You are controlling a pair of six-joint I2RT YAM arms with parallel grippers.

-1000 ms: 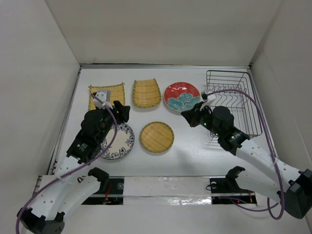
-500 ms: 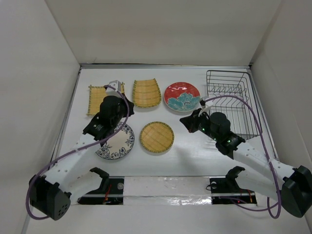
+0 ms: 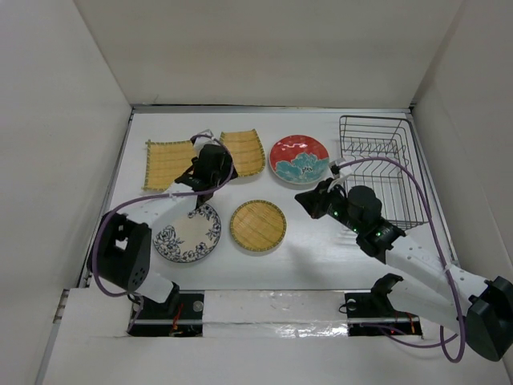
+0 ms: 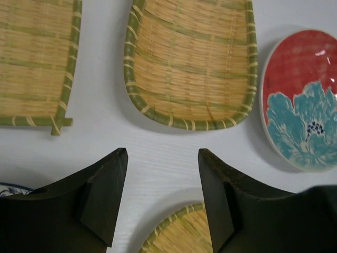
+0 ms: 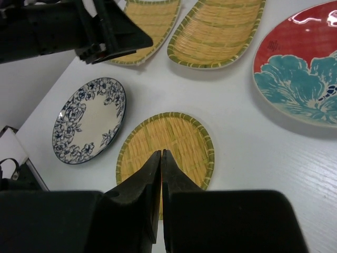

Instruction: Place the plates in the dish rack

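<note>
1. Overhead, five plates lie flat on the white table (image 3: 321,257). The square yellow plate (image 3: 167,163), the fan-shaped yellow plate (image 3: 244,151) and the red plate (image 3: 299,159) form a far row. The blue-white plate (image 3: 188,233) and the round yellow plate (image 3: 258,225) lie nearer the arms. The dish rack (image 3: 373,119) stands at the far right, near the red plate. The left gripper (image 3: 210,178) hangs by the near edges of the square and fan-shaped plates. The right gripper (image 3: 306,199) hovers on the near side of the red plate.
2. From the left wrist, the left gripper (image 4: 162,155) has its fingers spread wide, with nothing held between them. The fan-shaped yellow plate lies just beyond its tips, the square yellow plate to the left and the red plate to the right.
3. From the right wrist, the right gripper (image 5: 161,155) has its fingers pressed together on nothing, to the right of the round yellow plate. The blue-white plate lies to the left.
</note>
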